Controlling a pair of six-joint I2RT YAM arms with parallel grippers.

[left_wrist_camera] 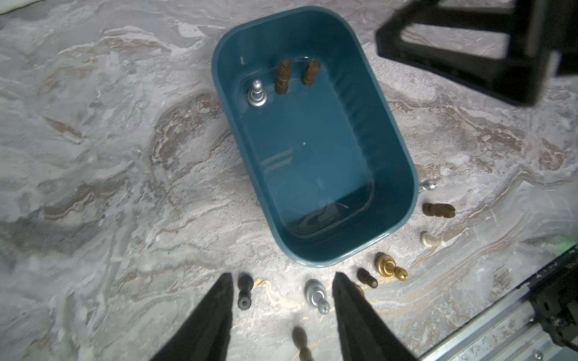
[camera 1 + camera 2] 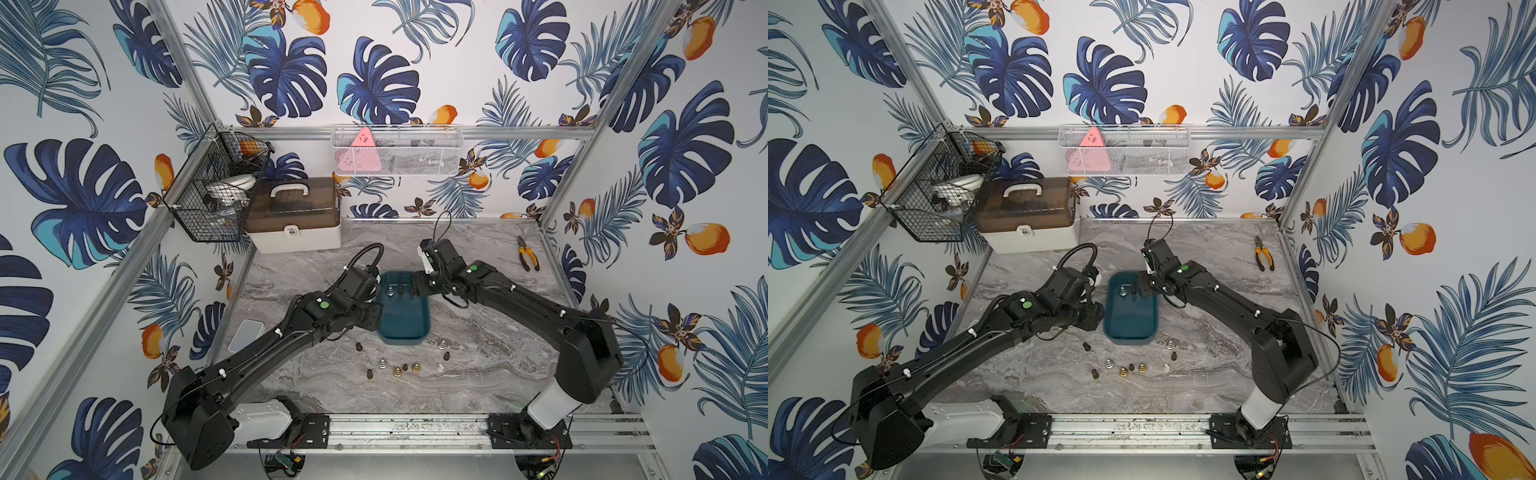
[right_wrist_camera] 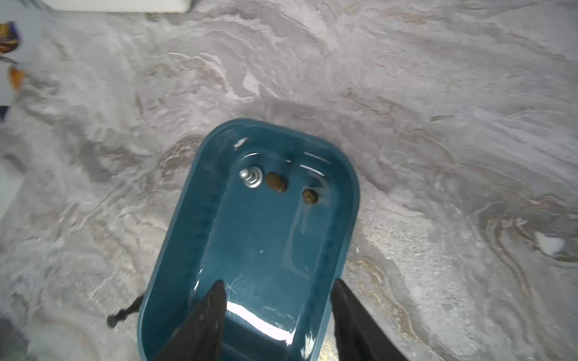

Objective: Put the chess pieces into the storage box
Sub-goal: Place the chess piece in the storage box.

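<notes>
I'm hovering the right gripper [image 3: 279, 283], spread and empty, above the storage box [image 3: 266, 237], the left gripper [image 1: 282, 276] equally spread with a silver chess piece [image 1: 316, 295] just ahead.

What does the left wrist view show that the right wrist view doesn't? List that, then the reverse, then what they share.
Left wrist only: most of the loose pieces on the marble table beside the teal box, including a white piece and a golden piece; the open left pincer; a metal rail.
Right wrist only: a scrap of wallpaper.
Both: the box holding a silver pawn and two brown pieces, the table, a cropped white edge, and the open right pincer.
</notes>
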